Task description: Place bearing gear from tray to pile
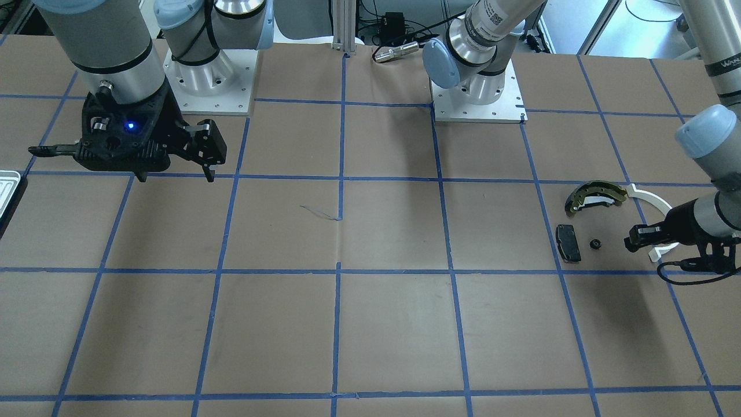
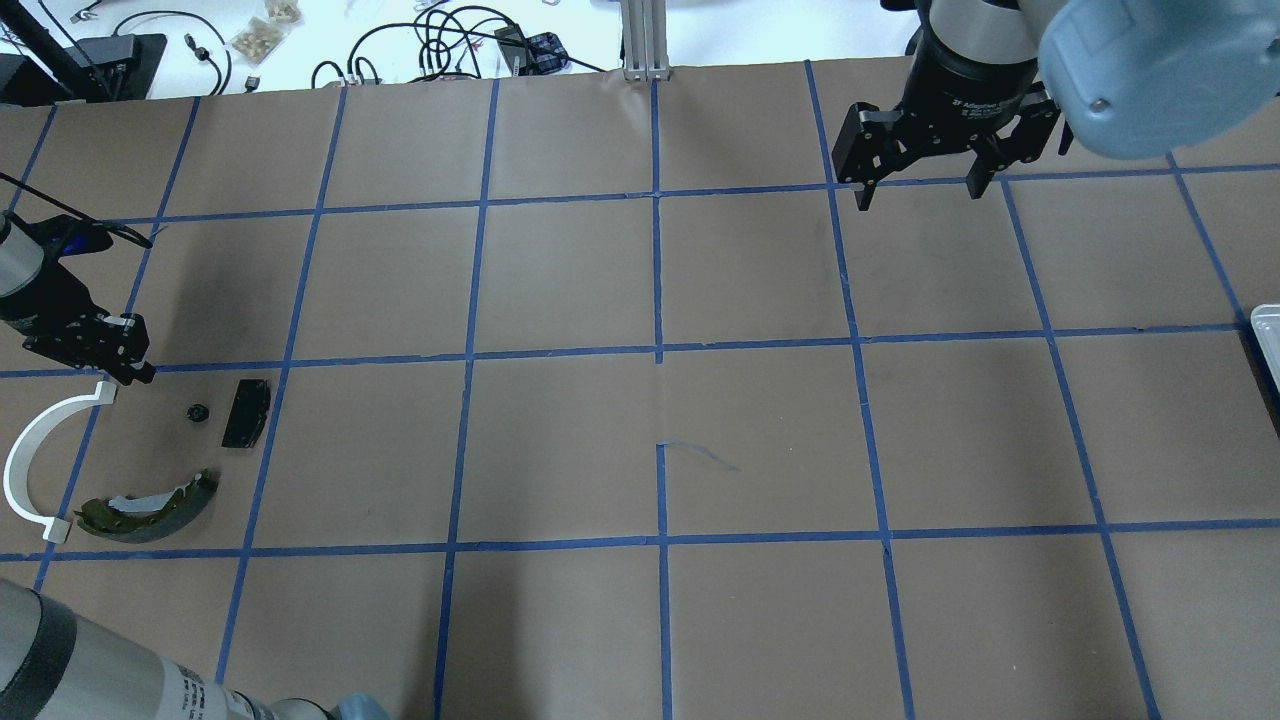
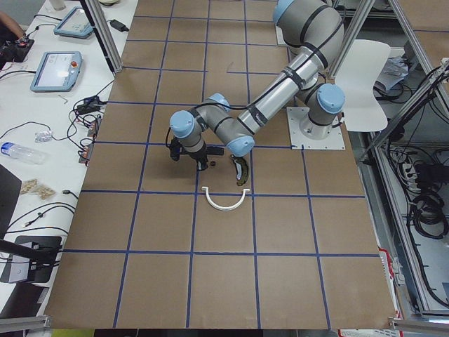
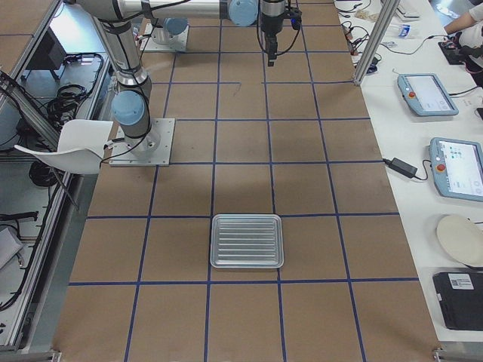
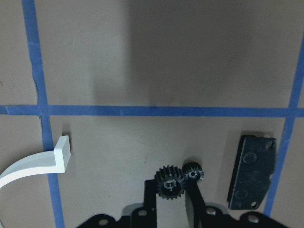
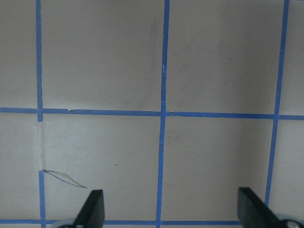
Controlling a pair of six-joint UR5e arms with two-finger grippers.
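Left gripper [image 1: 631, 240]: low over the table [image 2: 760, 440], pointing nearly straight down. Its fingers [image 5: 150, 192] are nearly closed and grip the larger gear.
Smaller gear: on the table just ahead of the left fingertips, not touching them. In the left wrist view it shows beside the larger gear, which is between the fingers.
Pad [image 2: 246, 412]: flat on the table just past the smaller gear, on the side away from the left gripper, and apart from the gear.
Arc [image 2: 25, 450]: white, flat on the table. One end lies just beside the left fingertips, and the rest curves away to the gripper's side.
Shoe [image 2: 150, 510]: olive-gold, at the arc's far end and farther from the left gripper than the smaller gear is. I cannot tell whether it touches the arc.
Pile: the smaller gear lies among the pad, the arc and the shoe.
Right gripper [image 2: 922, 195]: well apart from the pile, pointing down above the table. Its jaws are spread wide with only table between them.
Tray [image 4: 247, 241]: on the table beyond the right gripper, on its side away from the pile, well apart from both grippers.
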